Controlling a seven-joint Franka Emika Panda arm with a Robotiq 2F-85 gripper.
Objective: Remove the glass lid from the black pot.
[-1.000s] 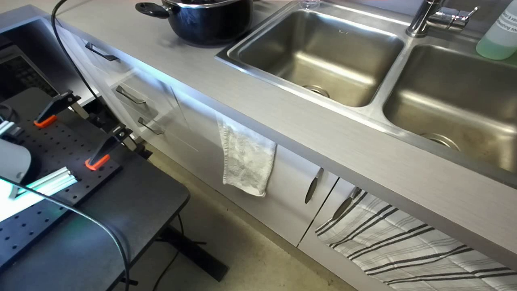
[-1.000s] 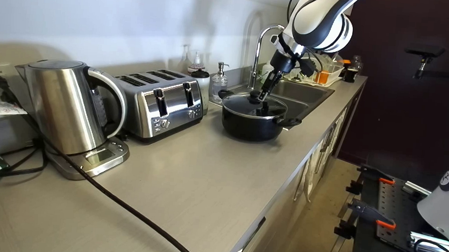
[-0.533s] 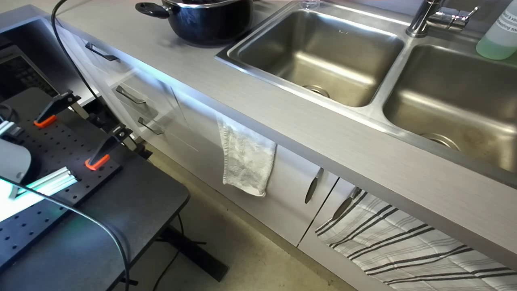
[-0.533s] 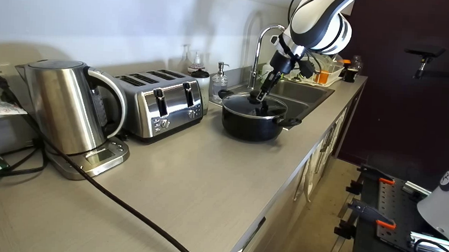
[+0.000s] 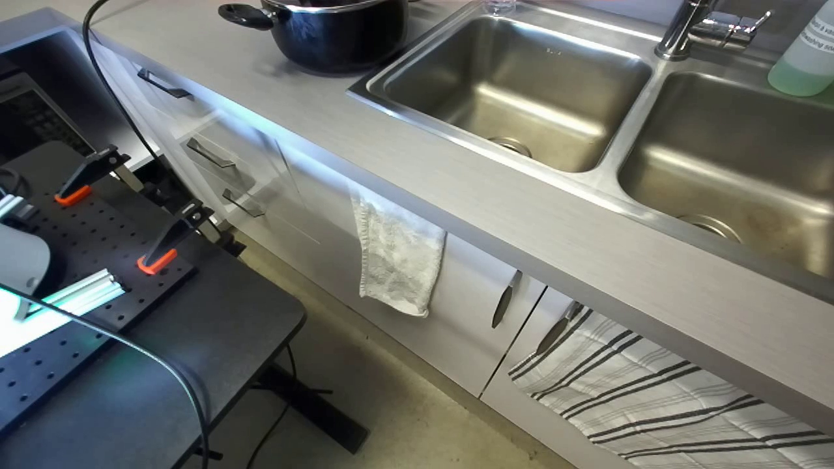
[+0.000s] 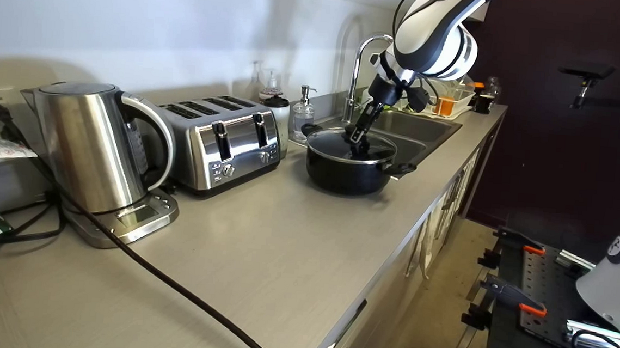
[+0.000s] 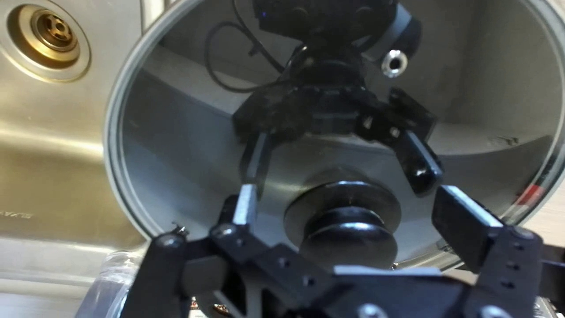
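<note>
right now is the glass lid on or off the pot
On: an exterior view shows the glass lid lying across the top of the black pot; the wrist view shows the gripper open, the knob ungripped.

A: In an exterior view, what stands left of the pot (image 6: 345, 177) on the counter (image 6: 261, 247)?

B: The toaster (image 6: 240, 150); farther left, the kettle (image 6: 85, 153).

A: Behind the pot?

B: The sink (image 6: 422, 126), toward the right.

A: On the pot?

B: The lid (image 6: 331, 144); in the wrist view, its knob (image 7: 349, 240) appears between the fingers (image 7: 459, 225) of the gripper (image 7: 348, 190).
</note>
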